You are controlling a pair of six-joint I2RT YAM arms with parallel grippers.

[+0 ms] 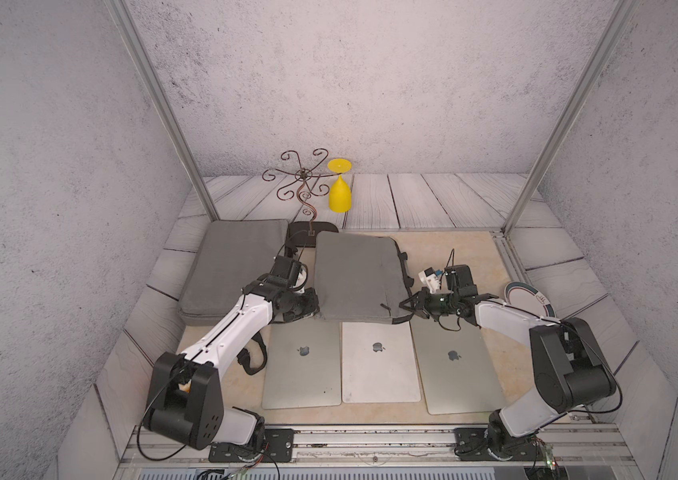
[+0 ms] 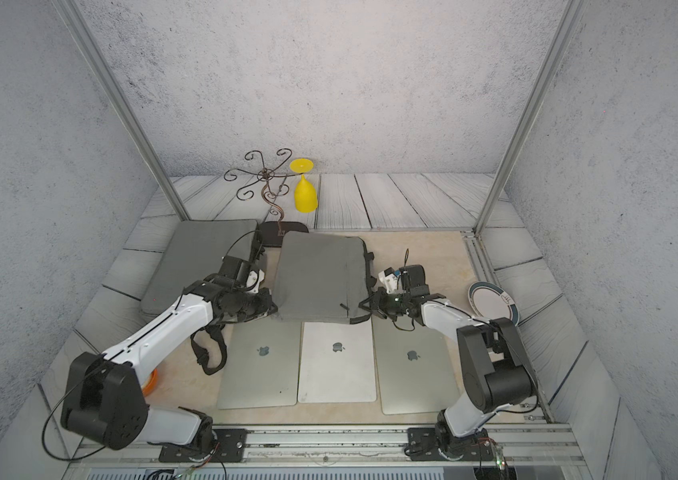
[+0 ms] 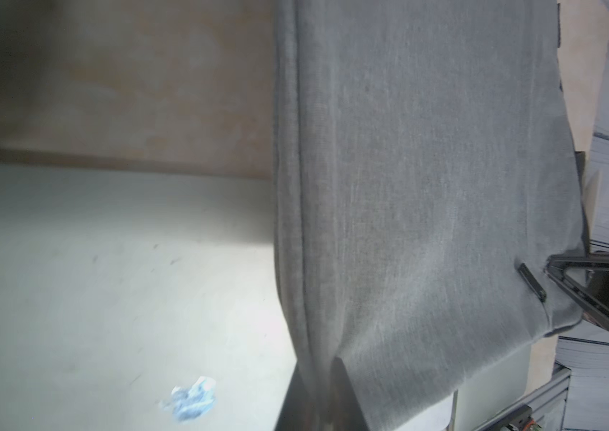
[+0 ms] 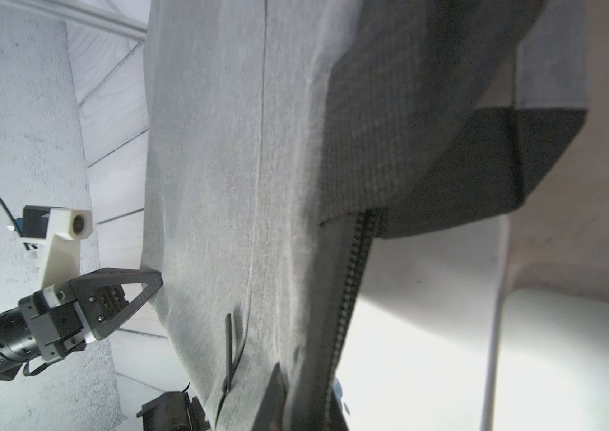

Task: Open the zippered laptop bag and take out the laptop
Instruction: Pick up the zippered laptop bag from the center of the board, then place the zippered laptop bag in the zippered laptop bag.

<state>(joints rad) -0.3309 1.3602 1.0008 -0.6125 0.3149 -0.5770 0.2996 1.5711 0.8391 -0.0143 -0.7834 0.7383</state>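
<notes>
The bag point(image 1: 354, 278) lies long axis front-to-back, handles point(image 1: 404, 259) facing right; left gripper point(image 1: 315, 309) and right gripper point(image 1: 406, 305) each clench a near corner.

The work cell is enclosed by 3 walls: a back wall point(image 1: 350, 83), a left side wall point(image 1: 38, 166) and a right side wall point(image 1: 661, 166). All 3 carry a rough, speckled grey-white finish. 2 aluminium profiles, a left post point(image 1: 165, 108) and a right post point(image 1: 565, 112), stand at the rear corners of the work surface. The surrounding floor panels point(image 1: 412, 199) bear a pale grey wood-plank print. A mottled beige tabletop point(image 1: 482, 249) occupies the centre. Slotted aluminium rails point(image 1: 370, 436) run along the front edge. Lighting is even and diffuse; shadows are soft.
</notes>
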